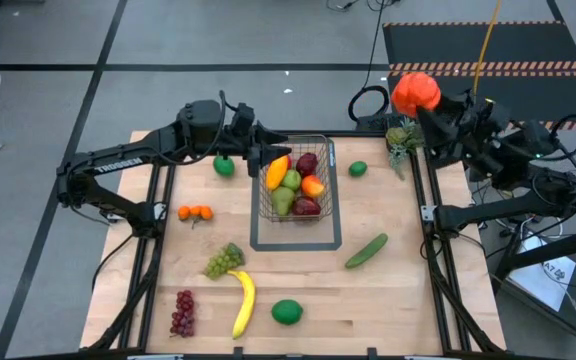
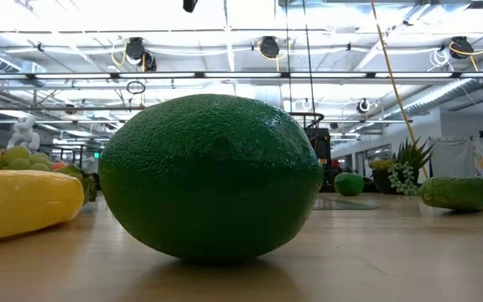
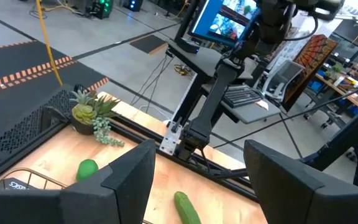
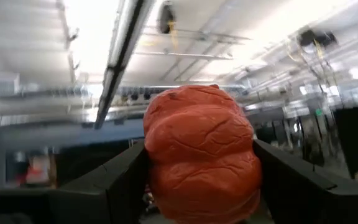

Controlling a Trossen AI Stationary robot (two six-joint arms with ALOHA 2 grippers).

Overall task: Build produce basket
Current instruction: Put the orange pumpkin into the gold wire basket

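The right gripper (image 4: pixel 199 186) clenches a lumpy red-orange fruit (image 4: pixel 201 152), raised beyond the table's far right corner; the left gripper (image 1: pixel 264 157), jaws parted and empty, sits at the wire basket's (image 1: pixel 324 190) left rim; inside lie a mango (image 1: pixel 278 172), pears and apples; cucumber (image 1: pixel 366 250), banana (image 1: pixel 243 303), grapes and limes lie around on the table (image 1: pixel 388 300).

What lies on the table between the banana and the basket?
In the high view, a bunch of green grapes lies between the banana and the basket, just above the banana's upper end.
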